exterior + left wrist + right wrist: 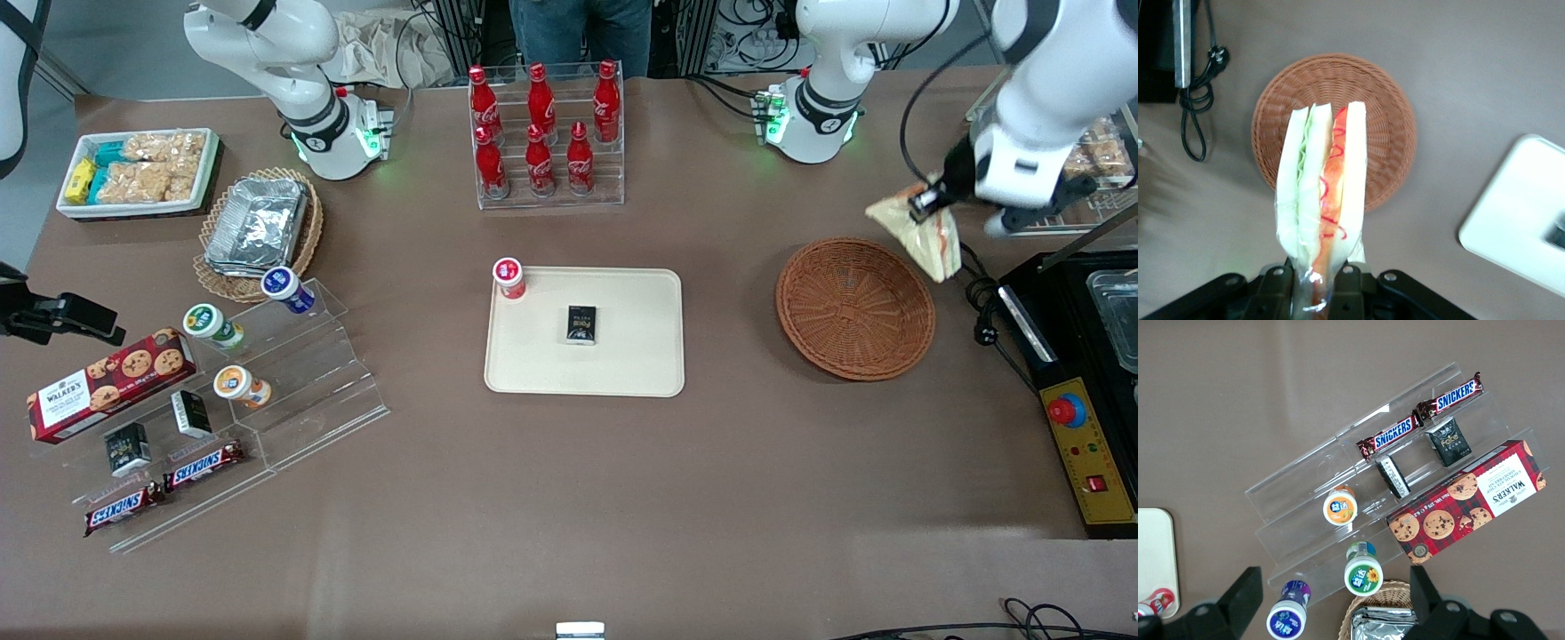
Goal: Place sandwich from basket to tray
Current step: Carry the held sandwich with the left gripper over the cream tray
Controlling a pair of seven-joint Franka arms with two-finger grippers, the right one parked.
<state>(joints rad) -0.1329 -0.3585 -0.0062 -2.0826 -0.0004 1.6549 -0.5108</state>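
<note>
Overhead, the left arm's black two-finger gripper is pinching a triangular wedge sandwich of pale white bread, wrapped in clear film, and is holding it in the air above the rim of the round, shallow, reddish-brown woven wicker basket. Seen from the wrist, the sandwich is showing green and orange-pink filling layers between smooth bread slices, with the gripper closing on its narrow end and the basket lying empty beneath it. In the middle of the brown bench, the flat cream-beige rectangular plastic tray with rounded corners and a low rim is carrying a small black box and a red-capped cup.
</note>
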